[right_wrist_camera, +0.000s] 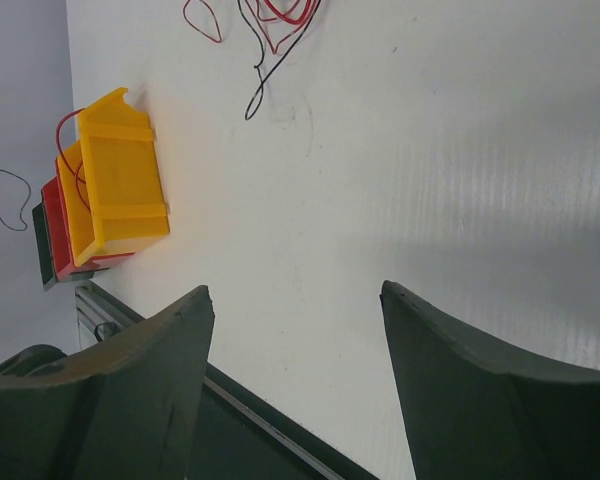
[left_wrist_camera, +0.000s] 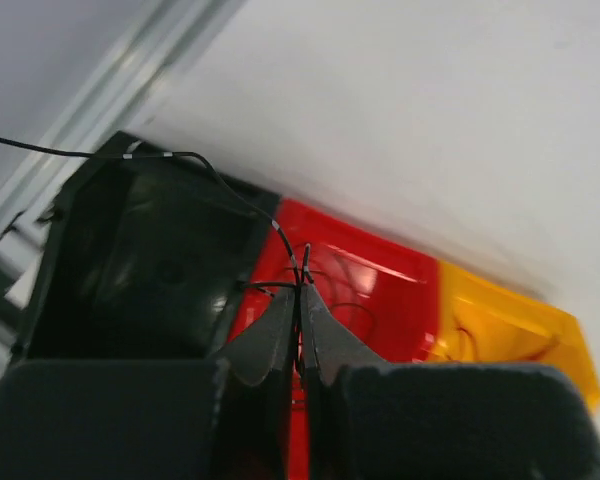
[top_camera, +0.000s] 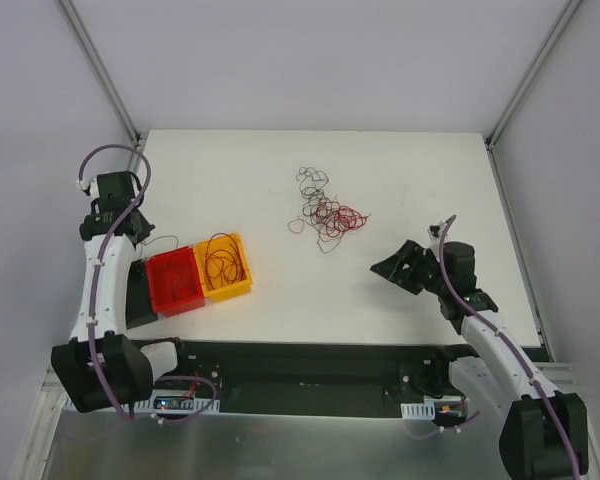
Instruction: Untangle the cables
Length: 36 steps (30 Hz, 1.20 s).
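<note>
- Cables (top_camera: 328,212) pile: ahead-left of R gripper (right_wrist_camera: 295,290), whose jaws are spread and empty; R arm nearer.
- L gripper (left_wrist_camera: 301,292) pinched on one black wire (left_wrist_camera: 170,155), by red bin (left_wrist_camera: 380,270).

glossy plastic bins (left_wrist_camera: 380,275) (red, yel.), matt tbl (top_camera: 410,170)

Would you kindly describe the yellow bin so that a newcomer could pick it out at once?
On the white table, look near the front left corner for a row of small bins. The yellow bin is the right-hand end of that row, beside the red bin; it is the only yellow one and the nearest to the loose tangle of cables.
</note>
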### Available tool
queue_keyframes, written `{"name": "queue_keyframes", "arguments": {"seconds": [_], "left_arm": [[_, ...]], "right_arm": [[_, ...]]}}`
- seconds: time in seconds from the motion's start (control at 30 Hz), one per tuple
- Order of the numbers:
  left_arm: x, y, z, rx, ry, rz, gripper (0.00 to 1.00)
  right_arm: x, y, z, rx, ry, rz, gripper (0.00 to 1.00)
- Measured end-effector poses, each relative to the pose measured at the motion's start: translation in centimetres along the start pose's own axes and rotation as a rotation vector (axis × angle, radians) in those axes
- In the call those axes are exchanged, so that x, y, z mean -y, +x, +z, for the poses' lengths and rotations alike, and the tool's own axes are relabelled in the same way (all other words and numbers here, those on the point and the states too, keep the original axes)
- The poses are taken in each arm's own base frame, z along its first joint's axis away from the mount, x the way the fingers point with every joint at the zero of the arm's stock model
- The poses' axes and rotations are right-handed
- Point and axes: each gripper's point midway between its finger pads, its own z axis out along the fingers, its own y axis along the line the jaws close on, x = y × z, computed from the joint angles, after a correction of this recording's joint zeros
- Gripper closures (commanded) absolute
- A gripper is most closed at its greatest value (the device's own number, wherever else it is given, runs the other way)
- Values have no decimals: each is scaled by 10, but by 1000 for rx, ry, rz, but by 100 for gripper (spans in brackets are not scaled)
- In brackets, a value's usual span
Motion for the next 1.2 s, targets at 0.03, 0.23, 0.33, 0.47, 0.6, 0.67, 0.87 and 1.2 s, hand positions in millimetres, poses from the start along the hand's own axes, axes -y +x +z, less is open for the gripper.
{"name": "queue_keyframes", "arguments": {"seconds": [0.03,0.23,0.33,0.47,0.6,0.67,0.87,1.2], "left_arm": [[-14,3,6,-5,-78,-5,100],[-78,-8,16,58,-432,-16,100],[-100,-8,20,65,-565,8,100],[-111,3,34,20,-645,48,100],[-110,40,43,-77,-629,-6,100],[-104,55,44,-126,-598,-58,100],[-81,91,51,-261,-471,-145,100],[-46,146,76,-498,-288,-199,100]], "right_arm": [[-1,0,0,-5,-4,1,30],[-12,-4,-1,-11,-43,-8,30],[-18,-7,-1,-9,-59,-17,30],[-25,-6,-1,-18,-79,-30,30],[-28,-3,-1,-28,-88,-38,30],[-29,-3,-2,-27,-90,-39,30],[-30,-4,-2,-24,-94,-39,30],[-34,-5,-7,-9,-106,-48,30]]}}
